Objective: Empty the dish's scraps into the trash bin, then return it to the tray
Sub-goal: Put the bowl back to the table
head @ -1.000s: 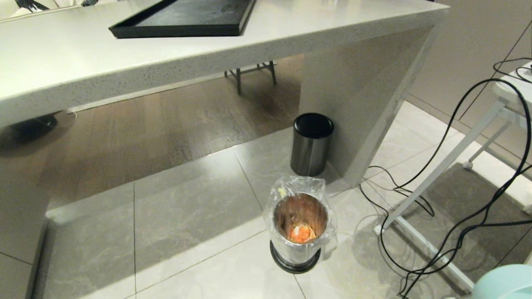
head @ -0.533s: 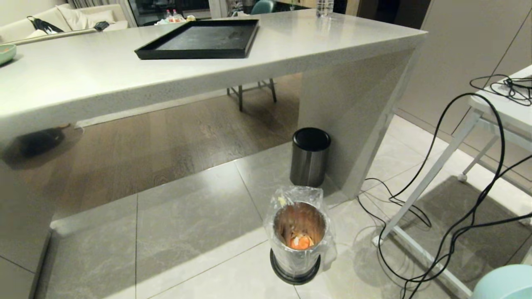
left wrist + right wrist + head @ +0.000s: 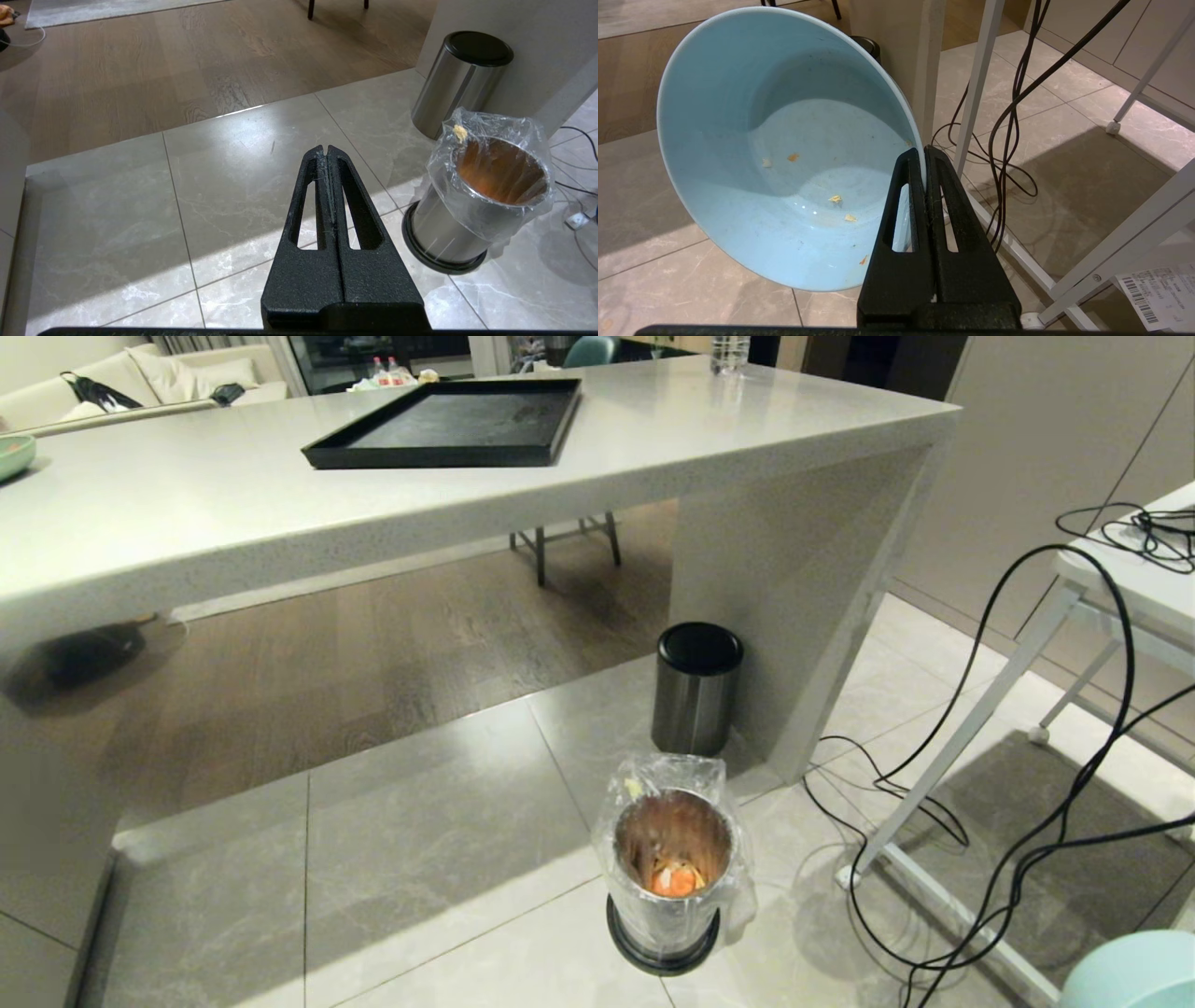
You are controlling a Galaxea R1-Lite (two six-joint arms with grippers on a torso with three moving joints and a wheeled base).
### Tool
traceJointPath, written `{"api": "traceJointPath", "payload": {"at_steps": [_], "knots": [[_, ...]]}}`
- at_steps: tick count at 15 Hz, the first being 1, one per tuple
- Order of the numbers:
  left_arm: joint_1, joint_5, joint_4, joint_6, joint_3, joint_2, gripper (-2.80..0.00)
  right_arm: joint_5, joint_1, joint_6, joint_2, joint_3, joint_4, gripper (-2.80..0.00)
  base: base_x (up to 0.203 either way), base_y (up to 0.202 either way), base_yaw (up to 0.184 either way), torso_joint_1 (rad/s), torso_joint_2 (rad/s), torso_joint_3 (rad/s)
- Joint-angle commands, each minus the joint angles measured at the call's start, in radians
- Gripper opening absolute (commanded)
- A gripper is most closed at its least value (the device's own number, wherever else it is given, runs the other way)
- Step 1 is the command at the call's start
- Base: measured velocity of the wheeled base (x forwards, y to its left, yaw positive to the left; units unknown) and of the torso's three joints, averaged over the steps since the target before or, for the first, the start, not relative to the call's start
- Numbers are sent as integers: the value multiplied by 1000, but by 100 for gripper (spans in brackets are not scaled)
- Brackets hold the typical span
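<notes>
Now, taking the trash bin (image 3: pixel 670 873) on the tiles as the landmark and going left to right: up and to its left, on the pale counter (image 3: pixel 187 523), lies the black tray (image 3: pixel 448 425), with nothing on it. The left gripper (image 3: pixel 327 154) hangs just left of the bin, fingers pressed together on nothing. Inside the bin's clear plastic bag (image 3: pixel 486 135) sit the scraps (image 3: pixel 677 877), an orange heap with pale bits, and one pale crumb clings to the bag's rim. Right behind the bin stands a steel bin (image 3: pixel 698 686) with a black top. To the right of the bin, low at the edge of the head view, is the dish (image 3: pixel 784 154), tipped on its side, its rim pinched between the closed fingers of the right gripper (image 3: pixel 925 156).

The emptying looks done; the return to the tray remains. The likely trouble: the grip is a thin pinch on a smooth rim, so the dish could swivel or slip on the way up to the counter. A few crumbs cling inside and could fall on the floor. The loose black cables (image 3: pixel 934 775) to the right of the bin could snag the base or arm.

Count: two bins, one tray, one dish, two grippers, roughly five crumbs in the dish.
</notes>
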Motion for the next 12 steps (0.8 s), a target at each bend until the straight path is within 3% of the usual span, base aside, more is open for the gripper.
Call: {"api": "traceJointPath", "payload": {"at_steps": [1, 12], "knots": [[0, 0, 0, -1, 0, 0, -280, 0, 0, 0, 1, 0, -1, -280, 0, 0, 0, 12, 3, 118], [1, 0, 0, -1, 0, 1, -280, 0, 0, -2, 1, 0, -1, -280, 0, 0, 0, 0, 0, 10]]}}
